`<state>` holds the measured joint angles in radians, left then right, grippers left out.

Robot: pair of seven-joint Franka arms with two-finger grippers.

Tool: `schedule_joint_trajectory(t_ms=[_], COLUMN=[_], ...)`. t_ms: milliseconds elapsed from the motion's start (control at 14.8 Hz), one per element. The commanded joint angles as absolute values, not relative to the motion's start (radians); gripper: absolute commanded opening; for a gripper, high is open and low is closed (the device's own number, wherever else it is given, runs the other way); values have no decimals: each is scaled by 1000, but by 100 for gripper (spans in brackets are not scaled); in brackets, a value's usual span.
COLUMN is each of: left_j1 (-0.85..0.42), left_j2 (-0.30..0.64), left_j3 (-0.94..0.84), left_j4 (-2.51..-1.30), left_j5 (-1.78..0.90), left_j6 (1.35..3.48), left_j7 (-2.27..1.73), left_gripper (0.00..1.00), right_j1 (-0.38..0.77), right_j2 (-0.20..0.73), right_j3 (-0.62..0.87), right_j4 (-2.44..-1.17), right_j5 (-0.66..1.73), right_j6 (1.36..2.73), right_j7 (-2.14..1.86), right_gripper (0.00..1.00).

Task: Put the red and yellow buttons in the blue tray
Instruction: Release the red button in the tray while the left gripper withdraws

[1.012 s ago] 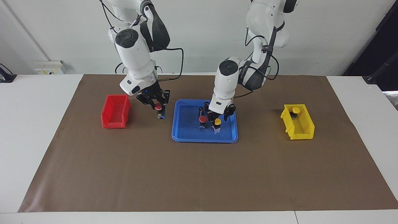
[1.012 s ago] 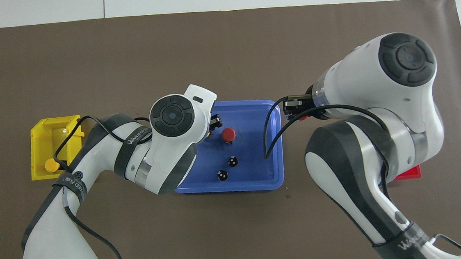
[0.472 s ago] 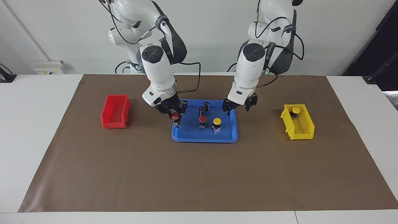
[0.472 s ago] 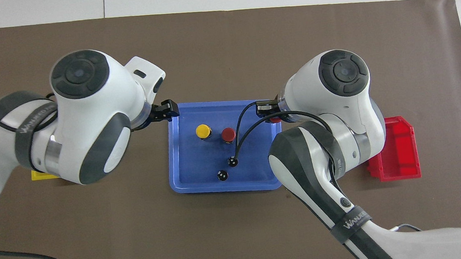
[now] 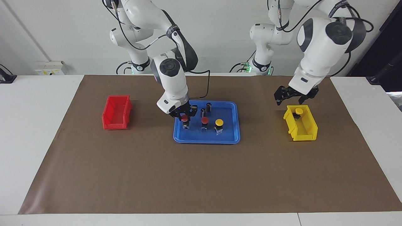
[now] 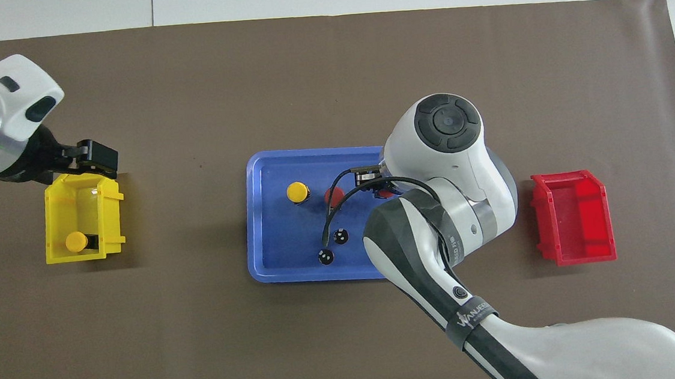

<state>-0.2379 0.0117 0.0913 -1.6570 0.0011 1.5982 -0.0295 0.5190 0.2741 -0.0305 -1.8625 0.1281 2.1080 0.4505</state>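
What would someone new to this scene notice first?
Probably the wide flat blue plastic tray mid-table, where the right gripper is shut on a red-capped push-button just above the tray floor, beside a red one and a yellow one standing there. Next, the open left gripper over the small deep yellow bin at the left arm's end, with a yellow-capped button inside.

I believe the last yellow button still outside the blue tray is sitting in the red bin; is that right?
Not quite: the yellow button still outside the blue tray sits in the yellow bin, not the red bin, which looks empty. The facing view shows it.
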Motion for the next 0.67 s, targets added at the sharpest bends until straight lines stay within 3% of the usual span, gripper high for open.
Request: schedule_joint_trajectory(t_ms=[0,202,270,540,607], left_j1=[-180,-155,-149,-121,-121], left_j2=[-58,-75,-77,-87,-87], left_j3=[78,80,81,83,83], left_j4=[-1667,-1669,-1672,-1671,-1671], left_j5=[-5,-5,-5,-5,-5], left_j6=[1530,1502,1500,1494,1496], left_j7=[96,149,152,167,167], left_gripper=[100,100,100,100,100], right_j1=[532,551,552,551,543], right_j2=[291,296,295,295,291], right_j3=[-29,-29,-29,-31,-31], right_j4=[-1864,-1864,-1867,-1849,-1826], right_j5=[124,104,88,34,12], right_j6=[2123,2123,2126,2115,2106], right_j7=[459,459,459,459,459], right_gripper=[28,37,45,100,100])
